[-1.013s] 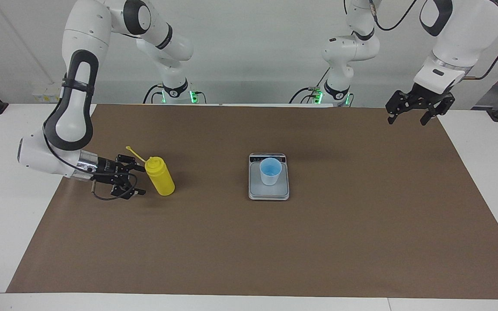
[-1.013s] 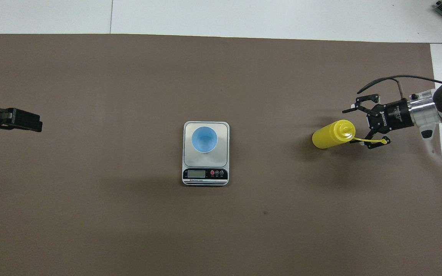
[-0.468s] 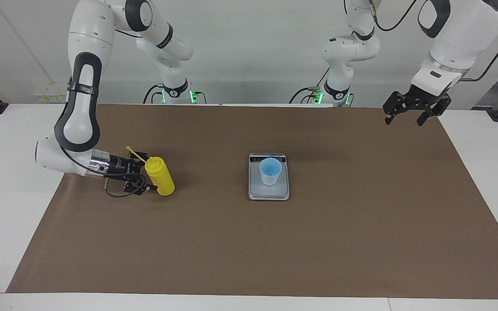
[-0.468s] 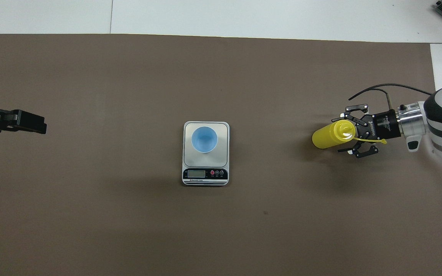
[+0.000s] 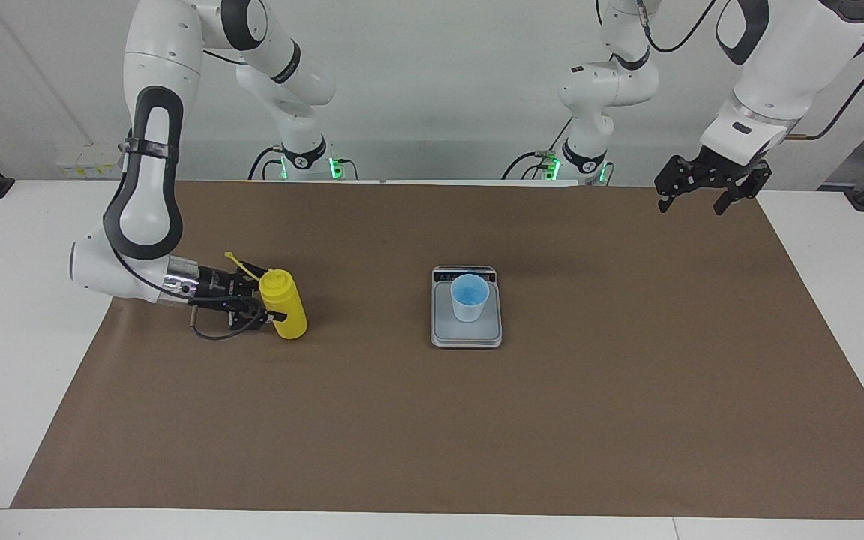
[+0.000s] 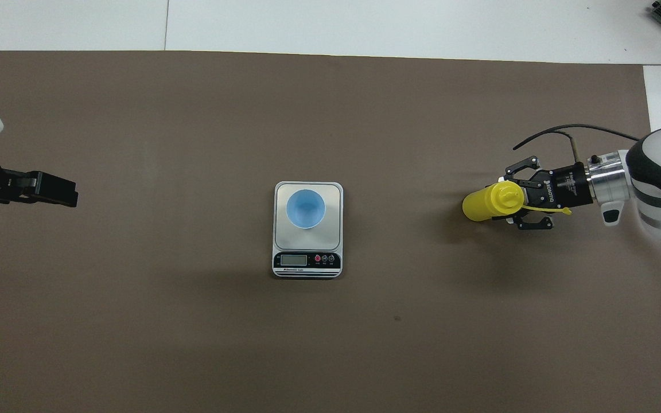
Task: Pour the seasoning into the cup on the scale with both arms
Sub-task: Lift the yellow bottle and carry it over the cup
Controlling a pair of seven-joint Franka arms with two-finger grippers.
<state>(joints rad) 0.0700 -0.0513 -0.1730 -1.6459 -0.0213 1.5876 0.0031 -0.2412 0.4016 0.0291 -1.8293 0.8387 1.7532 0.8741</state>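
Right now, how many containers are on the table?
2. The yellow squeeze bottle stands toward the right arm's end, between the right hand's fingers; the light blue cup sits on the kitchen scale mid-table.
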